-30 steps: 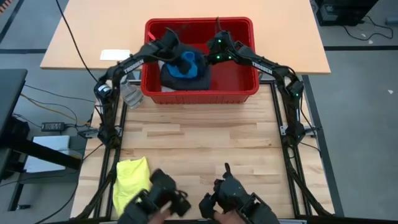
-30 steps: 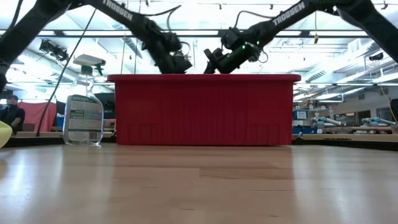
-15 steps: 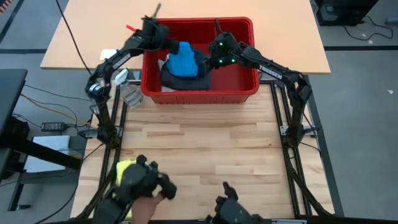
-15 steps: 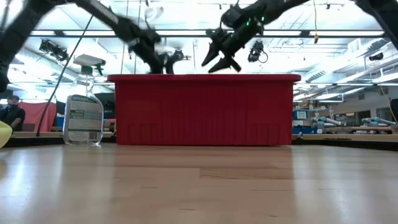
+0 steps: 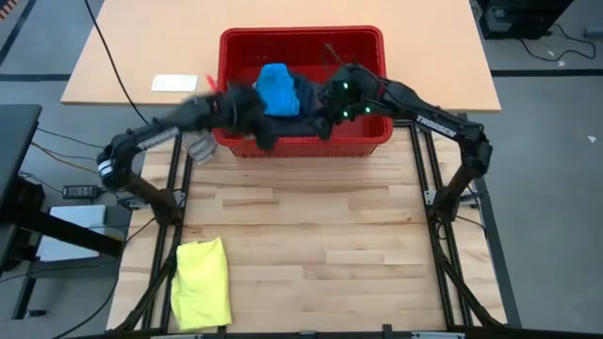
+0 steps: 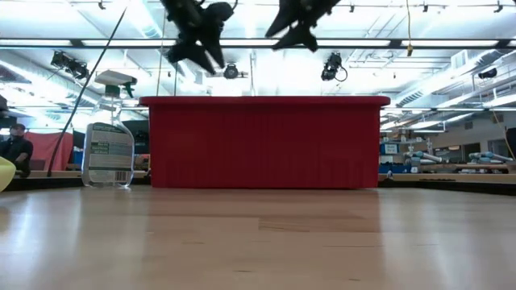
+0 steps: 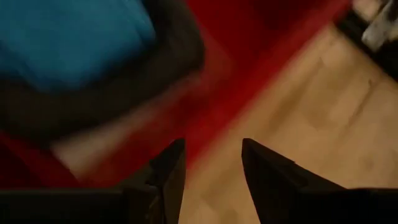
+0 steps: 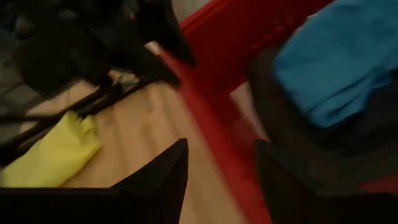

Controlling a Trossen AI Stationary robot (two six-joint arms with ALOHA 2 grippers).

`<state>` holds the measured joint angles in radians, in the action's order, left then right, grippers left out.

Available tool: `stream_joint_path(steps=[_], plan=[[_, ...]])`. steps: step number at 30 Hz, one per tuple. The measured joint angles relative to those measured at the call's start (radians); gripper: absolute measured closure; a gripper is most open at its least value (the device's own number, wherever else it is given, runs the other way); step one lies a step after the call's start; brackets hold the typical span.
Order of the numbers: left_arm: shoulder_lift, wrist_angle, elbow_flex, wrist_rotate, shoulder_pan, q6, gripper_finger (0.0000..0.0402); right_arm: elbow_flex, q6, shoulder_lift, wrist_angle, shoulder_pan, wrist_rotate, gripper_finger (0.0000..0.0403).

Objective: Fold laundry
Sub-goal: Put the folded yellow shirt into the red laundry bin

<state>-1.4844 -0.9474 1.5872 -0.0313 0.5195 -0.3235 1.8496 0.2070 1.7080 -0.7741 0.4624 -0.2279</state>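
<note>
The laundry lies partly in the red basket point(image 5: 301, 42): a bright blue piece point(image 5: 276, 87) rests on top of a dark garment point(image 5: 300, 121). The yellow shirt point(image 5: 201, 282) lies flat at the table's near left. My left gripper point(image 5: 260, 127) hangs open above the basket's near wall, and its wrist view shows the blue piece point(image 7: 74, 37) and dark cloth point(image 7: 124, 93) below. My right gripper point(image 5: 330, 115) is open too, above the basket's near middle. The low view shows the left gripper point(image 6: 193, 36) and the right gripper point(image 6: 298, 20) well above the rim.
A clear spray bottle point(image 6: 109, 149) stands just left of the basket point(image 6: 262, 141), under my left arm. A white card point(image 5: 174, 83) lies on the far tan tabletop. The wooden table point(image 5: 311, 235) is bare between the basket and the yellow shirt point(image 8: 50, 155).
Both grippers have risen out of the basket and come toward the table's near edge. The left one first swung to the basket's far left corner, then swept quickly to its near wall. The blue piece now shows uncovered on the dark garment.
</note>
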Motion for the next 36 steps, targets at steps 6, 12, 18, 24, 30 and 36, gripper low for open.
stream_joint_path(steps=[6, 12, 18, 24, 30, 36], plan=[[0.215, -0.02, -0.321, -0.144, -0.359, -0.47, 0.024, -0.131, 0.004, -0.106, 0.046, -0.12, 0.029, 0.0215], [0.279, -0.077, -0.53, -0.101, -0.697, -0.87, 0.024, -0.358, 0.097, -0.217, 0.181, -0.203, 0.021, 0.0215], [0.276, -0.007, -0.692, 0.012, -0.918, -1.158, 0.024, -0.573, 0.221, -0.327, 0.281, -0.262, 0.021, 0.0215], [0.261, 0.14, -0.808, 0.056, -1.041, -1.415, 0.024, -0.726, 0.325, -0.428, 0.312, -0.311, 0.049, 0.0215], [0.18, 0.321, -0.887, 0.12, -1.107, -1.493, 0.024, -0.81, 0.417, -0.516, 0.337, -0.359, 0.104, 0.0215], [0.028, 0.669, -0.924, 0.122, -1.063, -1.396, 0.024, -0.83, 0.472, -0.532, 0.362, -0.395, 0.141, 0.0215]])
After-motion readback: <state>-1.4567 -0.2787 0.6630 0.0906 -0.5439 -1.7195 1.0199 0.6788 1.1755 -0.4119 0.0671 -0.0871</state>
